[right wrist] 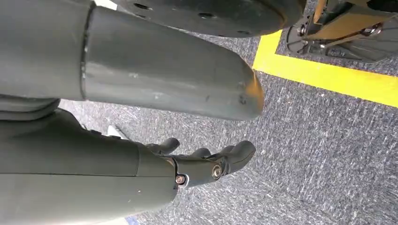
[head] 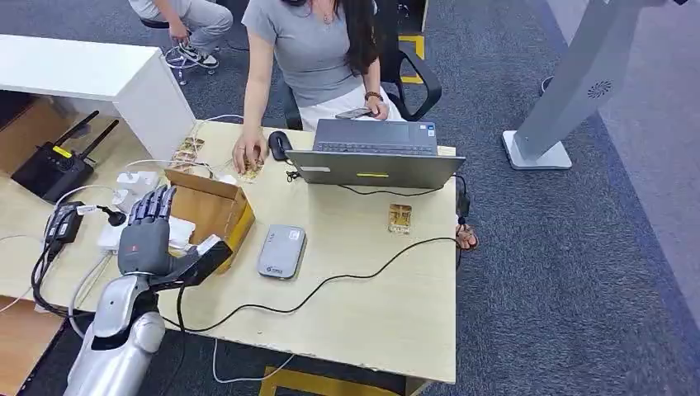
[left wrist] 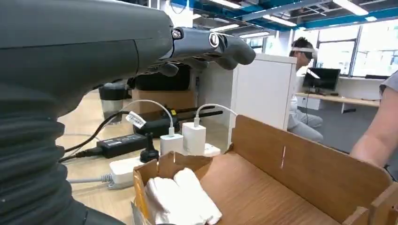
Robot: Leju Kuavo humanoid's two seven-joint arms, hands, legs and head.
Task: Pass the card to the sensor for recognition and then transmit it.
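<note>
My left hand (head: 148, 235) hovers over the near-left corner of an open cardboard box (head: 216, 210), fingers spread and holding nothing. In the left wrist view its fingers (left wrist: 211, 44) reach out above the box floor (left wrist: 263, 187). A grey card sensor (head: 281, 251) lies flat on the table just right of the box. One yellowish card (head: 399, 219) lies on the table in front of the laptop. A person's hand (head: 248, 155) rests on more cards (head: 252, 171) behind the box. My right hand (right wrist: 206, 161) hangs over the carpet, fingers loosely extended and holding nothing.
An open laptop (head: 371, 157) and a mouse (head: 279, 144) sit at the table's far side, with a black cable (head: 330, 280) trailing across the top. White rolled items (left wrist: 180, 197) lie in the box. A power strip with chargers (left wrist: 187, 138) and a router (head: 54, 169) crowd the left.
</note>
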